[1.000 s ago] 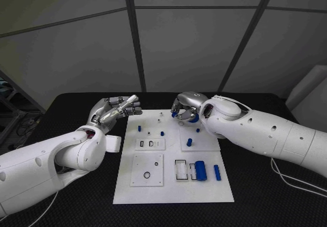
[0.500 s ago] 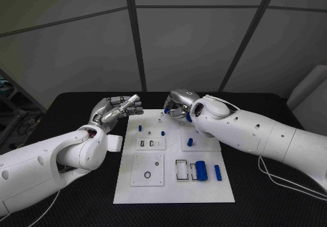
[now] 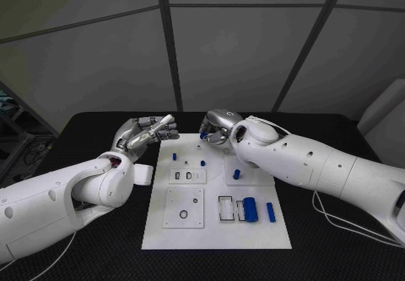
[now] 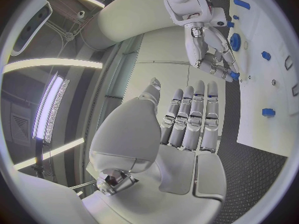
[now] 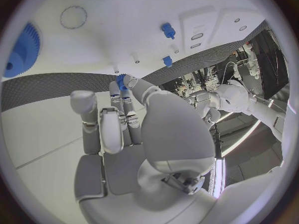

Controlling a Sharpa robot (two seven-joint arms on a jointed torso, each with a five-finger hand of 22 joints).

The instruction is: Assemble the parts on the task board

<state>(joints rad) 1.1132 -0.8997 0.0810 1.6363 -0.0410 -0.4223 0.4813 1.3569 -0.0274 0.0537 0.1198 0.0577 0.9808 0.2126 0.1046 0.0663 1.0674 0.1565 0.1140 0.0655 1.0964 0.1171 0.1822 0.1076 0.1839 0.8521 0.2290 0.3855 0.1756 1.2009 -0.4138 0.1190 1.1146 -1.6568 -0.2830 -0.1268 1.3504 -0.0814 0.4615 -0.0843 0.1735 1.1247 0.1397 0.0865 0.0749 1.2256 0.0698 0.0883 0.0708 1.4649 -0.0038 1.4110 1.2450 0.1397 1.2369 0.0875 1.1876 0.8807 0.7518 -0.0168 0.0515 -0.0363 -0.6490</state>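
The white task board (image 3: 215, 234) lies in the middle of the black table. My right hand (image 3: 218, 129) hovers over the board's far edge and pinches a small blue part (image 3: 203, 135) at its fingertips; the part (image 5: 120, 79) also shows in the right wrist view. My left hand (image 3: 148, 132) is raised just off the board's far left corner, fingers straight, with nothing in it (image 4: 187, 119). Small blue pegs (image 3: 174, 156) (image 3: 202, 163) (image 3: 236, 174) stand on the board. A thick blue cylinder (image 3: 249, 206) and a blue bar (image 3: 270, 211) lie near its front right.
A blue gear (image 5: 25, 50) sits on the board near my right hand. Two raised white plates with holes (image 3: 185, 175) (image 3: 183, 208) take up the board's left half, and a rectangular slot (image 3: 225, 209) lies beside the cylinder. Black table (image 3: 84, 246) surrounds the board.
My right hand has moved left along the board's far edge, still pinching the blue part. The left hand has hardly moved.
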